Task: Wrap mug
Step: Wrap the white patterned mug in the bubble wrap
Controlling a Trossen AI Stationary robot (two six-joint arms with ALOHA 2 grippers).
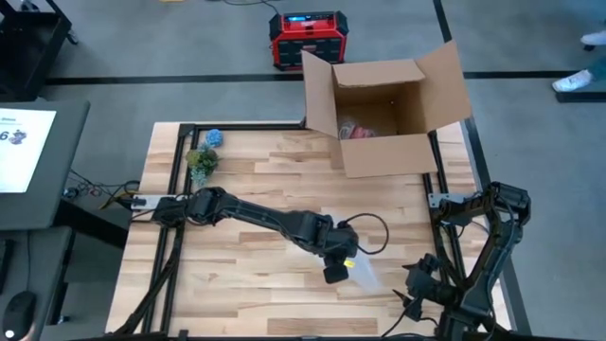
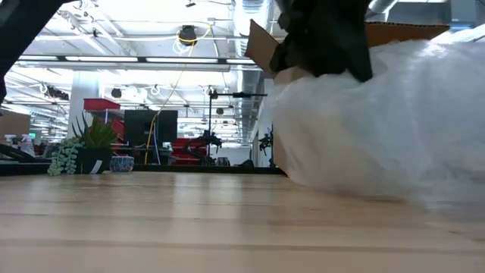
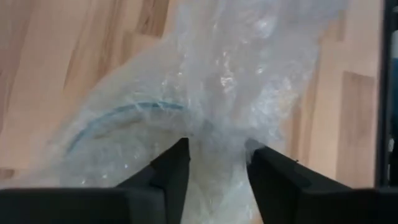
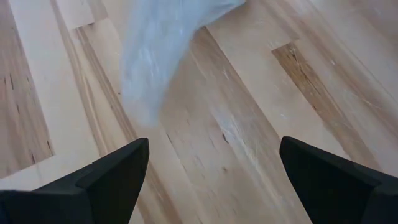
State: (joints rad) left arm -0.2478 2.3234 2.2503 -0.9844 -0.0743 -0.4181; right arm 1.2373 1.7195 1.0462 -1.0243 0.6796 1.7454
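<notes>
My left gripper [image 3: 214, 168] pinches soft, slippery bubble wrap [image 3: 249, 74] over the fragile mug [image 3: 118, 134]; right gripper [image 4: 211, 180] waits, spread wide.

Two dark jointed arms are seen; a black cable loops at the left arm's wrist [image 1: 365, 227], beside a yellow marking [image 1: 348, 261].

white sheet [image 1: 24, 147] at nine o'clock off the table, a large "6" readable on it, smaller print illegible
</notes>
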